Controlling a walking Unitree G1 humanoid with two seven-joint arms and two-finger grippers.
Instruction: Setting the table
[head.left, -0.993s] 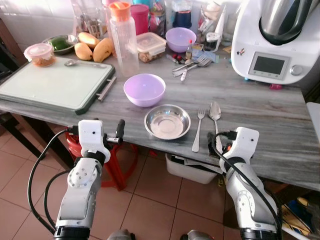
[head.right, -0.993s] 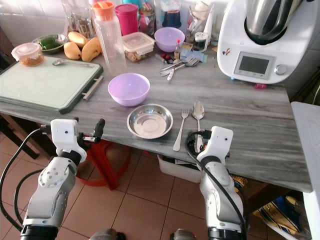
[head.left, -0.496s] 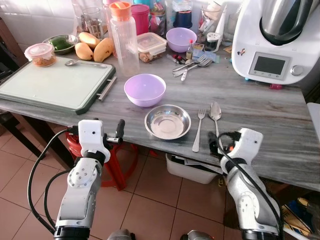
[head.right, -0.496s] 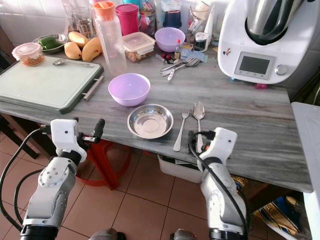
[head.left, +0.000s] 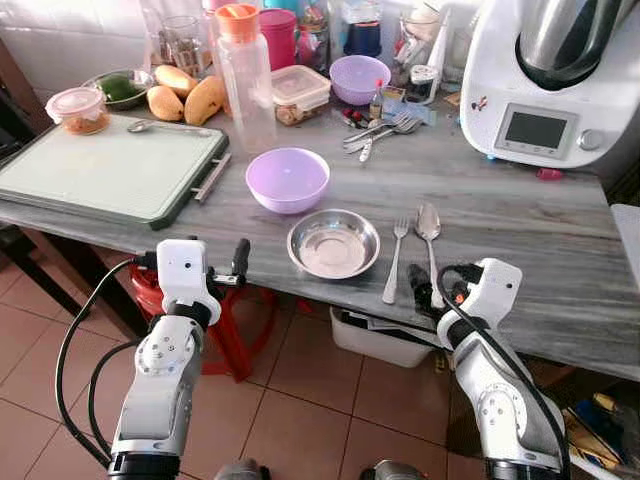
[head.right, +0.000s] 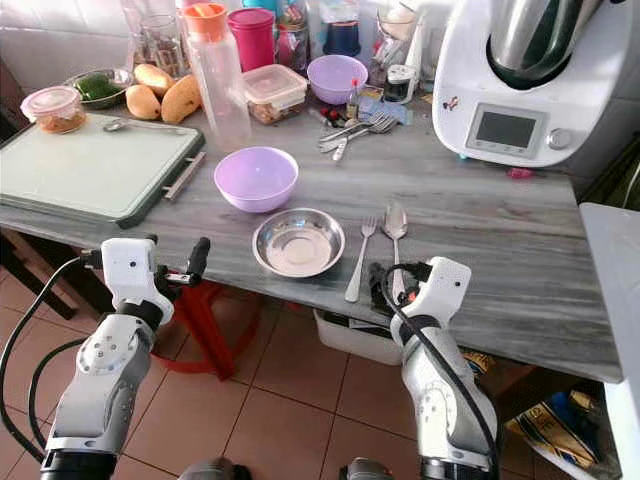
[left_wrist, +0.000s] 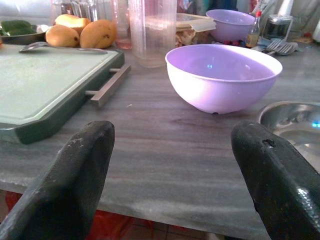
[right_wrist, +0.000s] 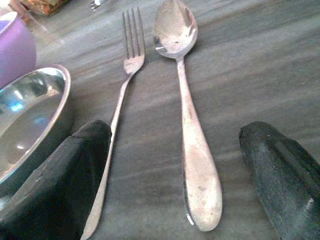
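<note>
Cutlery lies side by side on the grey stone table (head.left: 520, 215): the fork (head.left: 394, 258) sits just at 3 o'clock of the steel bowl (head.left: 333, 243), and the spoon (head.left: 430, 240) just at 3 o'clock of the fork, both handles pointing toward you at 6 o'clock. Your right gripper (right_wrist: 175, 185) hovers low over the table's near edge with its fingers (right_wrist: 75, 175) spread wide; the spoon's handle lies between them, untouched, and the fork's handle runs beside one finger. Your left gripper (left_wrist: 170, 170) is also spread open, held off the table edge at about 8 o'clock of the steel bowl and gripping nothing. The purple bowl (head.left: 288, 179) stands at 11 o'clock of the steel bowl, near it but apart. At 9 o'clock of the purple bowl lies the green cutting board (head.left: 110, 165). Loose cutlery (head.left: 378, 132), a second purple bowl (head.left: 361, 78) and a white kitchen machine (head.left: 545, 80) stand at the table's far side.
</note>
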